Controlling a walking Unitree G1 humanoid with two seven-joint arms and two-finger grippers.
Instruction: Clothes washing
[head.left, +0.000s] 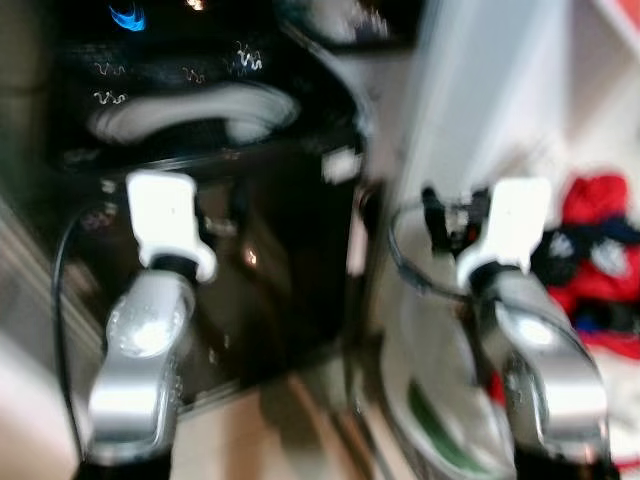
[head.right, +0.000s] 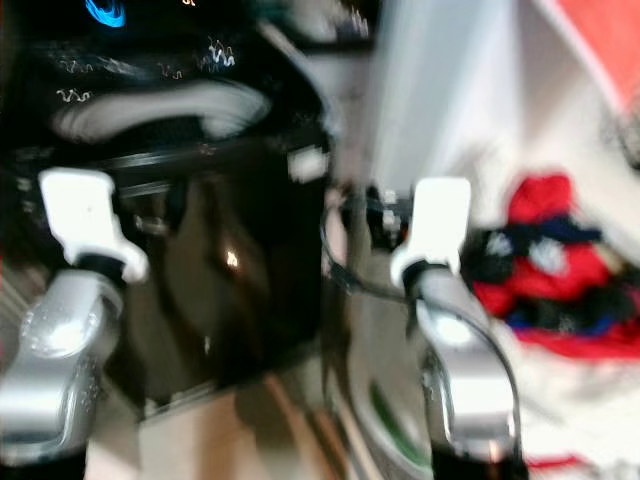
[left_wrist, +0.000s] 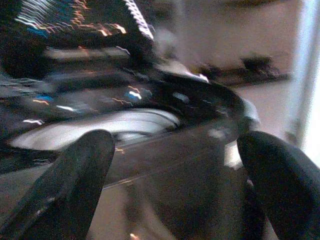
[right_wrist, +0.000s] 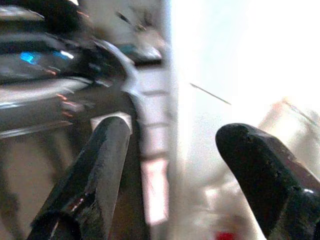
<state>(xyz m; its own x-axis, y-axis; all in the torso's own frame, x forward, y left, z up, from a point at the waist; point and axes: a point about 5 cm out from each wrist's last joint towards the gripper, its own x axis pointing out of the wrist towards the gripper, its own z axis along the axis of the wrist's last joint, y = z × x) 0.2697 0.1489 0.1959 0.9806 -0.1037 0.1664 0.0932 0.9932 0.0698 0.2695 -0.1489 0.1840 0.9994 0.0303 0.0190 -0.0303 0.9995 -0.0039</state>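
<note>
two tools are raised before a glossy black washing machine (head.left: 200, 200) with blue lights on top. left tool (left_wrist: 175, 185) and right tool (right_wrist: 172, 175) both gape empty. blurred red and blue clothes (head.left: 595, 260) lie heaped on the floor, right.

Washer ahead, narrow gap beside it, clothes heaped to the right

The way ahead of the left gripper (left_wrist: 170, 185) is blocked by the black washing machine (head.left: 230, 240), whose glossy front is met just beyond the spread fingers. To the machine's right a white upright panel (head.left: 470, 100) is set, and a black cable (head.left: 420, 270) is looped near the right gripper (right_wrist: 170, 175). Open pale floor is seen under both arms. Further right, passage is taken up by a pile of red and dark clothes (head.left: 600, 260). All views are blurred.
</note>
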